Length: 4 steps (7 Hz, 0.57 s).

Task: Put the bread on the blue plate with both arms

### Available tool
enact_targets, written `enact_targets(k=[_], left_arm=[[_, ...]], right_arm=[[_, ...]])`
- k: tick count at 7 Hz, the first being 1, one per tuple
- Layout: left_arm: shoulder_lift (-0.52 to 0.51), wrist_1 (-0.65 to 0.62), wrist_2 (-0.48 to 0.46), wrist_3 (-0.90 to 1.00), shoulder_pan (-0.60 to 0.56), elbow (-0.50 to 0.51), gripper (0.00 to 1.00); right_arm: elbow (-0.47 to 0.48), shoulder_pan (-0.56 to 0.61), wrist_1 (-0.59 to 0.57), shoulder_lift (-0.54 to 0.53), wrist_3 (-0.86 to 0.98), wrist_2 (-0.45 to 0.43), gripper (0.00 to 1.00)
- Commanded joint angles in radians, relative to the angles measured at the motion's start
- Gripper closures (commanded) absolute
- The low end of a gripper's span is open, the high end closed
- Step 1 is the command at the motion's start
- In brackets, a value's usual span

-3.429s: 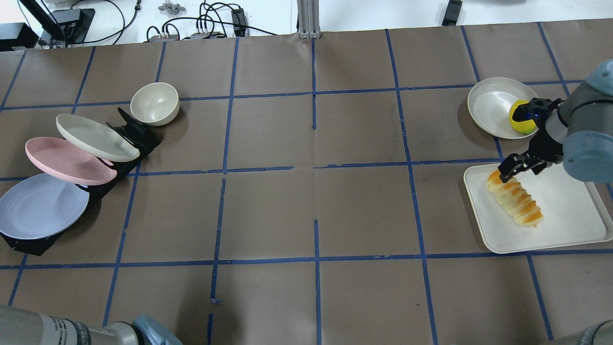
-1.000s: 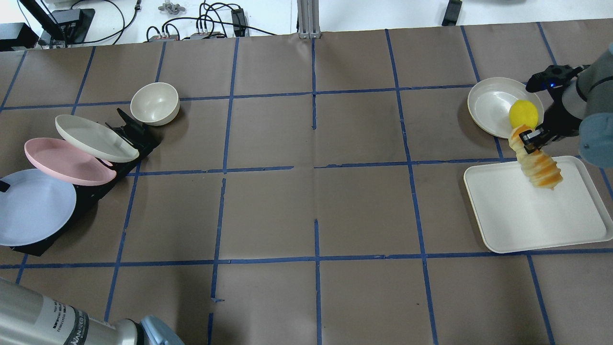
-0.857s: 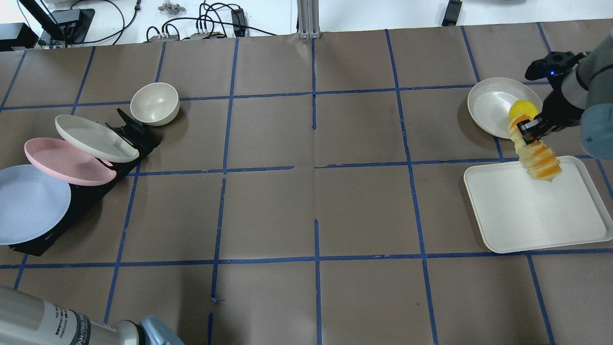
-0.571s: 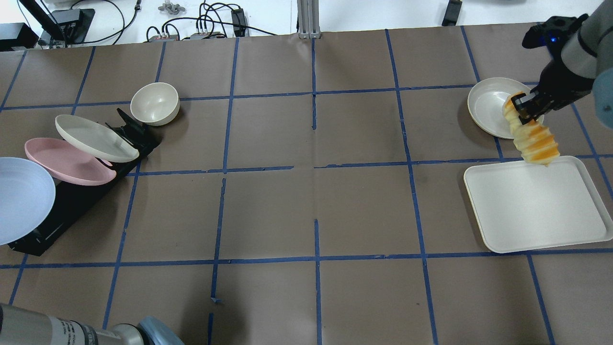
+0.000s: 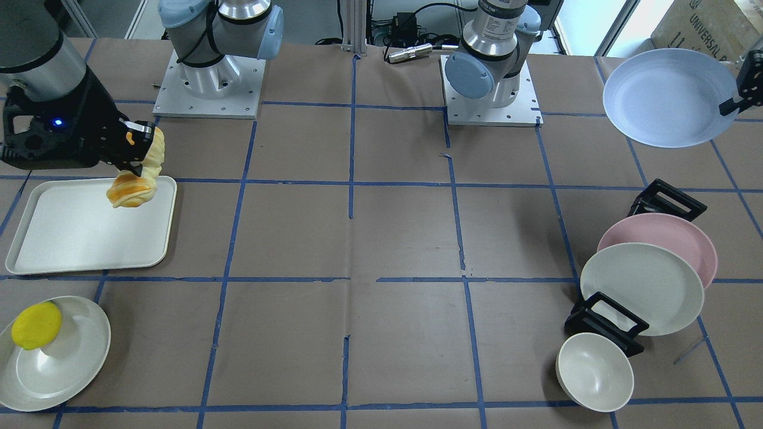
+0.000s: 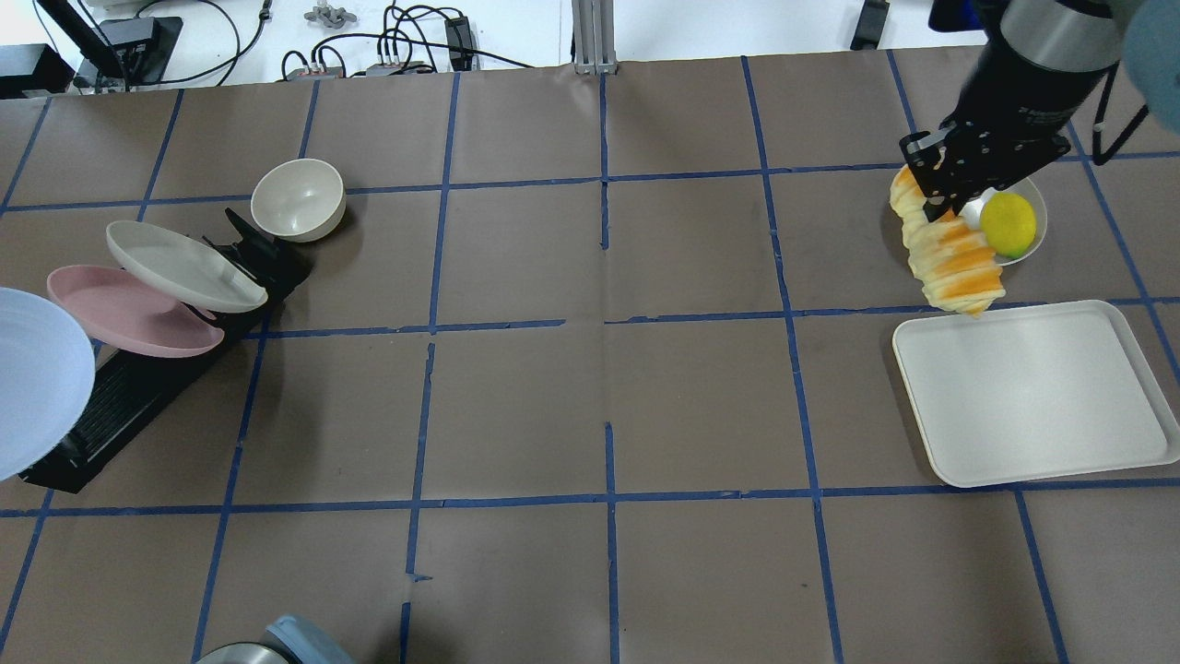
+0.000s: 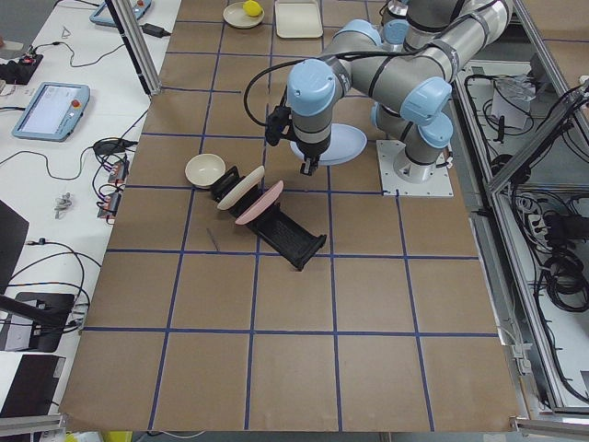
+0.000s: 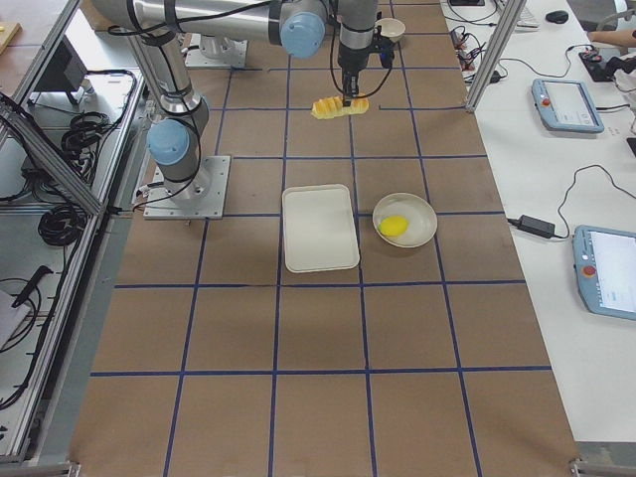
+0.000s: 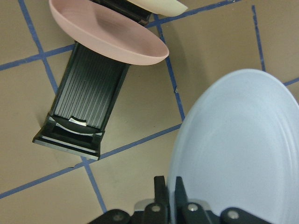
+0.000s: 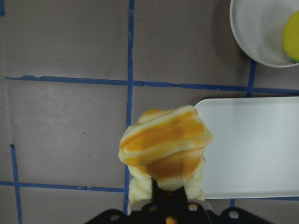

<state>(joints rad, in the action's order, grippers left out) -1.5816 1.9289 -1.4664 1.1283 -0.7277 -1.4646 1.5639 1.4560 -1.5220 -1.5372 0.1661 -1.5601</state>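
The striped orange and cream bread is held in the air near its middle by my right gripper, which is shut on it. It hangs over the table just beyond the tray's far left corner. It also shows in the front view and the right wrist view. My left gripper is shut on the rim of the blue plate and holds it in the air, clear of the rack. The plate also shows at the overhead view's left edge and in the left wrist view.
A white tray lies below the bread. A lemon sits on a cream plate beyond it. A black rack holds a pink plate and a cream plate. A cream bowl stands beside it.
My right gripper has lifted the bread off the tray and carried it up and toward the table's far side. My left gripper has drawn the blue plate out of the rack and raised it.
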Motion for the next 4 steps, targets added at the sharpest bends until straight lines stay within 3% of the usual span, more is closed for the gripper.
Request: enact_targets(k=[1, 3, 4], left_arm=[[0.035, -0.073, 0.125, -0.259, -0.225, -0.09, 1.0], [0.032, -0.261, 0.12, -0.561, -0.446, -0.147, 0.99], [0.026, -0.293, 0.123, -0.672, -0.523, -0.17, 0.96]], right_arm=[[-0.008, 0.029, 0.048, 0.003, -0.057, 0.014, 0.9], [-0.008, 0.038, 0.048, 0.003, -0.057, 0.005, 0.9], [-0.007, 0.038, 0.052, 0.003, -0.056, 0.002, 0.9]])
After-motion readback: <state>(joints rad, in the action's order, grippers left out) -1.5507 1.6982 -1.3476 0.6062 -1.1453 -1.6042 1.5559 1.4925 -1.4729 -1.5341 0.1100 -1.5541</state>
